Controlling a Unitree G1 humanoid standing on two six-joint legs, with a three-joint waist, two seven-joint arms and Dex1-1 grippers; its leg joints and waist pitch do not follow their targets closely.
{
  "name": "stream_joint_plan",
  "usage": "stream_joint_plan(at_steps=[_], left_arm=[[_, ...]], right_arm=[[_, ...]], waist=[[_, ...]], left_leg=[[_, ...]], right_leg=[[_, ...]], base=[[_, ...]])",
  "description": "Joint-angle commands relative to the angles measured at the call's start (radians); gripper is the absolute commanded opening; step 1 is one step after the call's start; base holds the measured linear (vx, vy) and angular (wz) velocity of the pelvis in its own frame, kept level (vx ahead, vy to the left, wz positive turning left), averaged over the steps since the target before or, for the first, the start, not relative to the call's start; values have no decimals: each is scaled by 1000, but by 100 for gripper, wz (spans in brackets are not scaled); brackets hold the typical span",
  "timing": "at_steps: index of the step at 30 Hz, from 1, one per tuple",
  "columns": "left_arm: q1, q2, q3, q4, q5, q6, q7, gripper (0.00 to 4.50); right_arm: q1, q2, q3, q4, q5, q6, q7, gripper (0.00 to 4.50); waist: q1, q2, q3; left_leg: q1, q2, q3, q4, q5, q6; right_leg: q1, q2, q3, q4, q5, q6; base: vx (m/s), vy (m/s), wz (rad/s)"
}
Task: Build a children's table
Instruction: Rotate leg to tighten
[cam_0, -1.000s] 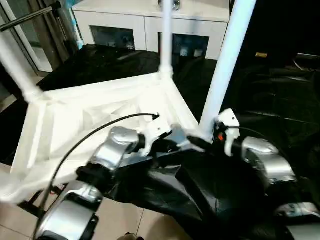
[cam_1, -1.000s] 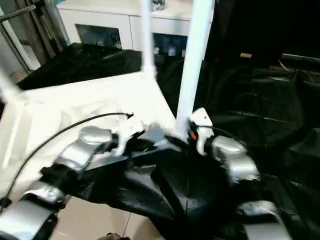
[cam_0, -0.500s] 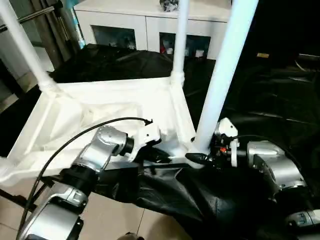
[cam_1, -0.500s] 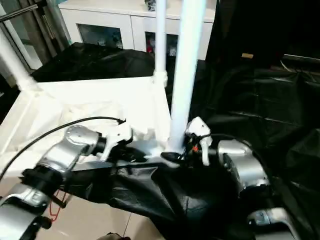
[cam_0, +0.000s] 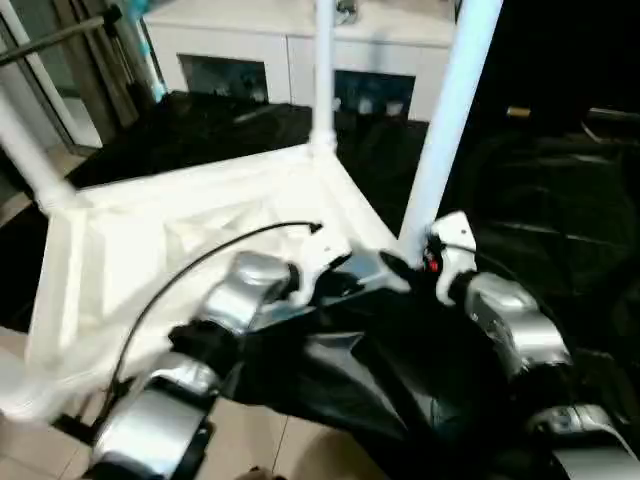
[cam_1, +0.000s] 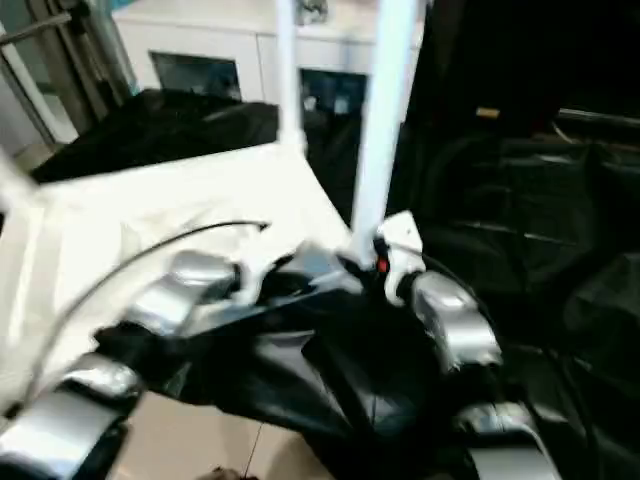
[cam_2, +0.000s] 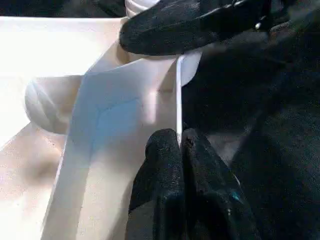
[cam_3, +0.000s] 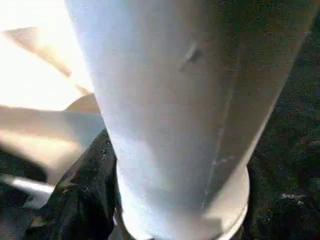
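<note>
Both silver forearms reach forward and converge at the near right corner of the upturned tabletop (cam_0: 190, 230).

Left hand (cam_2: 181, 142): fingers pressed together, pinching the thin upright rim of the tabletop near that corner; wrist angled toward the right arm. A black cable (cam_0: 200, 262) arcs over the left forearm.

Right hand (cam_0: 395, 268): sits at the base of the near right leg (cam_0: 447, 110), one black finger (cam_2: 190, 22) showing beside the corner socket. In the right wrist view the leg stands very close, seated in its socket collar; jaws partly apart around the foot of the leg, but cannot tell whether they actually clamp it.

Tabletop lies underside up on the black-draped bench (cam_0: 520, 200), ribs showing, its near left part overhanging the bench edge above the tiled floor (cam_0: 250, 440). Three legs stand up from sockets: near right leg, far right leg (cam_0: 324, 70), far left leg (cam_0: 25, 150).

Room: black cloth to the right of the tabletop is bare and crumpled. A white cabinet (cam_0: 300, 40) stands behind the bench, apart from the tabletop. Near edge of the bench is close under both wrists; cloth hangs down there.
</note>
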Motion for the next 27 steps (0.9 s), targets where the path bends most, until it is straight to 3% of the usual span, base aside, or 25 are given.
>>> stream_joint_plan(at_steps=[1, 4, 5, 7, 12, 16, 19, 23, 27], left_arm=[[-58, -67, 22, 36, 0, 14, 134, 0], [-75, -96, 30, 58, 2, 5, 158, 0], [-73, -98, 24, 53, 4, 0, 144, 0], [-63, -98, 10, 38, 5, -10, 113, 0], [-39, -78, -13, 13, -1, -34, 49, 0], [18, -16, -42, -82, -25, -52, -107, 0], [36, 9, -55, -109, -30, -60, -160, 0], [74, 70, -83, -159, -52, -52, -286, 0], [91, 101, -96, -186, -58, -40, -347, 0]], right_arm=[[0, 84, 38, 83, -31, 44, -83, 275], [-29, 117, 20, 133, -37, 10, -140, 275], [-34, 121, 18, 137, -31, 0, -134, 330], [-39, 122, 14, 135, -17, -5, -106, 330], [-38, 104, 20, 116, -7, -3, -46, 383], [-2, -11, 103, 42, -28, -33, 207, 383], [14, -50, 115, 6, -12, -28, 299, 383], [45, -128, 125, -88, 49, 15, 493, 383], [67, -168, 147, -134, 63, 24, 567, 383]], waist=[[-6, -11, -59], [-2, -8, -59], [-4, -9, -60], [-4, -9, -61], [-3, -9, -60], [2, -11, -63], [1, -10, -63], [8, -9, -60], [9, -8, -58]], left_leg=[[26, 99, -55, -73, -174, 35], [23, 98, -56, -71, -171, 42], [21, 101, -58, -73, -168, 47], [22, 102, -57, -74, -171, 55], [19, 102, -57, -72, -165, 71], [15, 104, -56, -67, -129, 99], [14, 105, -53, -66, -123, 115], [16, 109, -53, -68, -157, 112], [18, 111, -54, -72, -177, 89]], right_leg=[[33, -119, 66, -85, -139, -239], [37, -123, 66, -88, -162, -229], [38, -123, 64, -86, -146, -229], [37, -120, 64, -83, -125, -231], [41, -125, 65, -82, -113, -237], [46, -123, 61, -74, -60, -242], [42, -119, 59, -71, -41, -254], [41, -117, 58, -75, -96, -248], [38, -119, 60, -78, -136, -243]], base=[[0, 0, 0], [0, 0, 0], [0, 0, 0], [0, 0, 0], [0, 0, 0], [0, 0, 0], [0, 0, 0], [0, 0, 0], [0, 0, 0]])
